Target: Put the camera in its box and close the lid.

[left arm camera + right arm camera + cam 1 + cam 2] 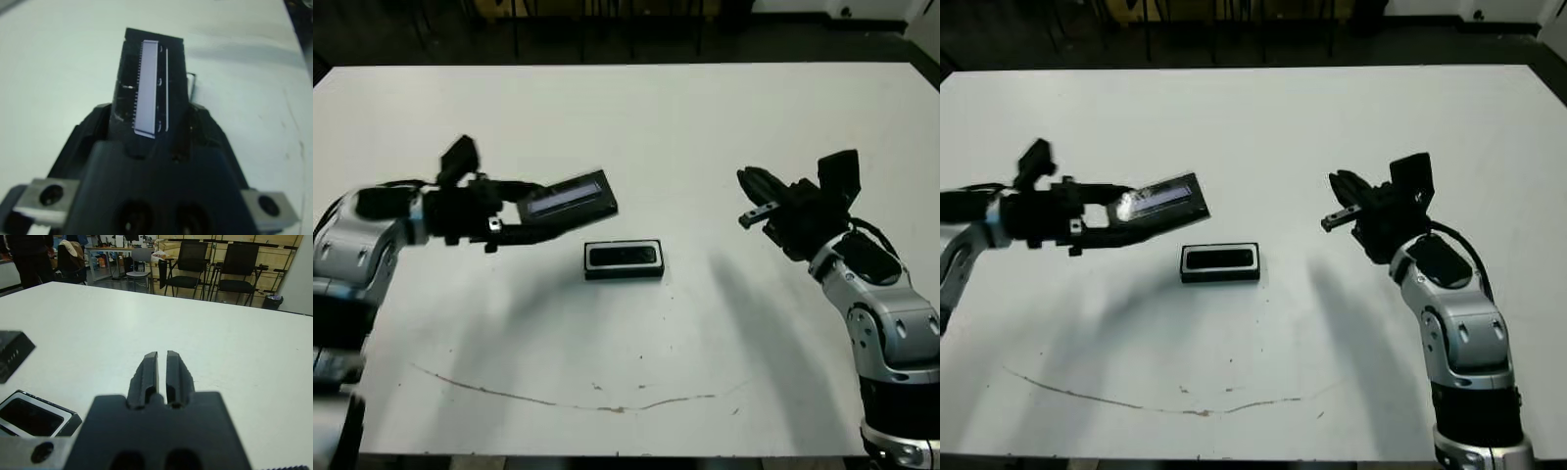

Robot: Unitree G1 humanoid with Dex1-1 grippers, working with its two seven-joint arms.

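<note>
The box (624, 260) lies at the table's middle, a small black tray with a white lining. The black camera (625, 257) lies flat inside it. The lid (570, 196), flat and black with a pale label strip, hangs tilted in the air just left of and behind the box. My left gripper (522, 211) is shut on the lid's near end, and the left wrist view shows the lid (149, 93) between the fingers. My right gripper (749, 201) hovers to the right of the box, shut and holding nothing. The right wrist view shows the box (29, 418) off to one side.
A thin brown streak (568, 399) runs along the white table (705, 117) near its front edge. Beyond the far edge stand black chairs (186, 269), and a person (27, 259) stands further off.
</note>
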